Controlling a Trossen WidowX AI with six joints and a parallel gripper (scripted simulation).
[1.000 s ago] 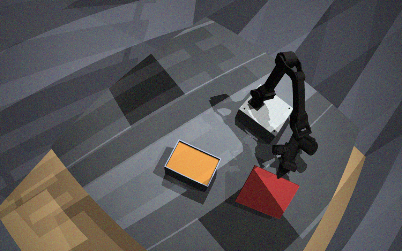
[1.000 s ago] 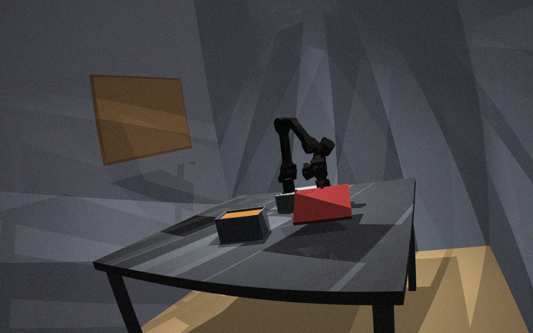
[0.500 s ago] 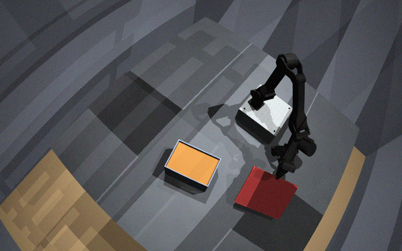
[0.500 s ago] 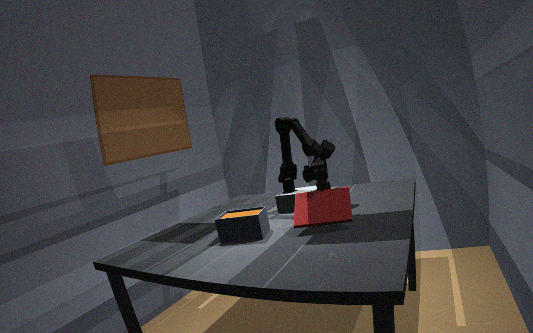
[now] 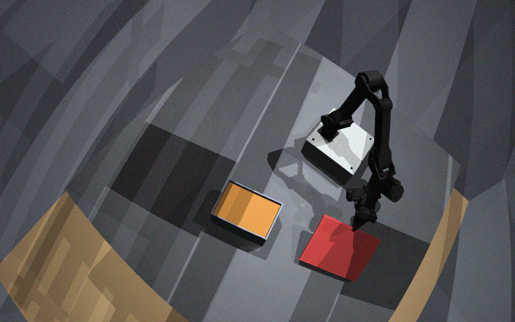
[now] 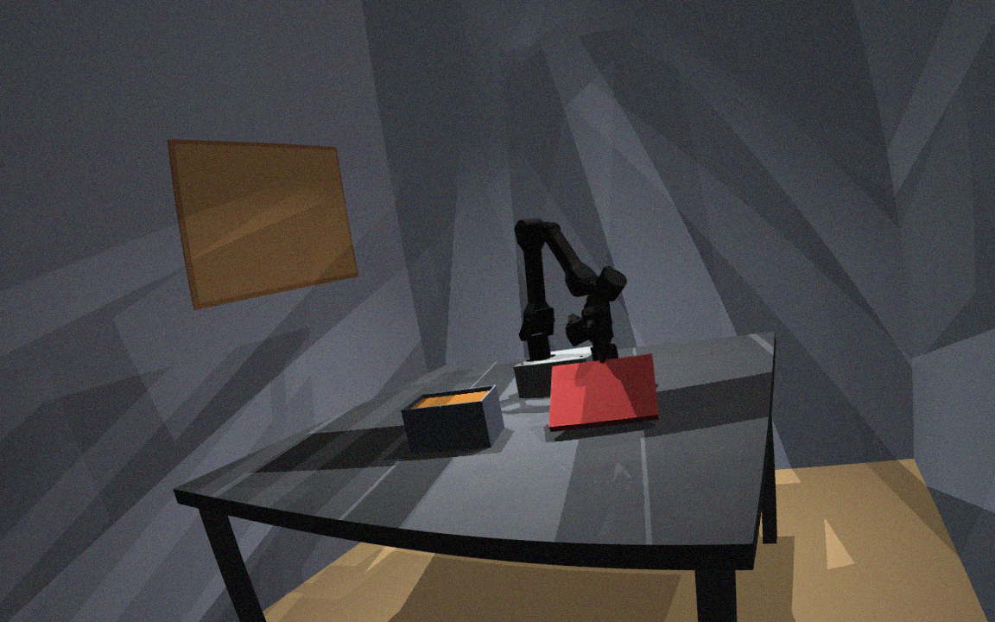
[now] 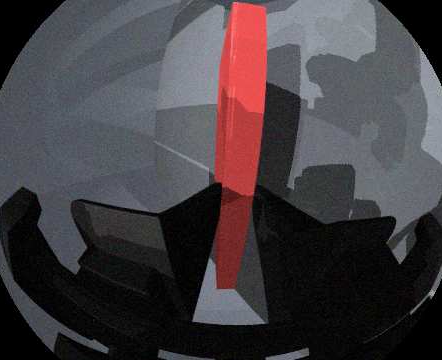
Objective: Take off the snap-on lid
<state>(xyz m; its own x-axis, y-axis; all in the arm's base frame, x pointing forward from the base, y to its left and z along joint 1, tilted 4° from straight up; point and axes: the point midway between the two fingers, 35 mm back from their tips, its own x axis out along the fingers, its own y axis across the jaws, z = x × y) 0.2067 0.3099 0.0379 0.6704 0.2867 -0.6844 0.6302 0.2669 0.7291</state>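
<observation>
Currently: Lid Clamped at Its Edge, Tilted

The end effector (image 5: 354,229) (image 6: 604,358) (image 7: 237,191) is clamped on one long edge of the red lid (image 5: 339,248) (image 6: 603,392) (image 7: 243,100). The lid is a thin, smooth rectangular panel, inclined, with the gripped edge uppermost and its opposite long edge low over the counter (image 5: 247,280) (image 6: 501,495). Its long axis runs roughly parallel to that of the storage box (image 5: 238,230) (image 6: 446,429). The box stands upright and lidless, well apart from the end effector, dark-walled with an orange interior.

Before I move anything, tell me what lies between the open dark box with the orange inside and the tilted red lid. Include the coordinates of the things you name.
Just bare grey tabletop (image 5: 291,214) (image 6: 524,441), crossed by shadow; the top view shows it best.
</observation>
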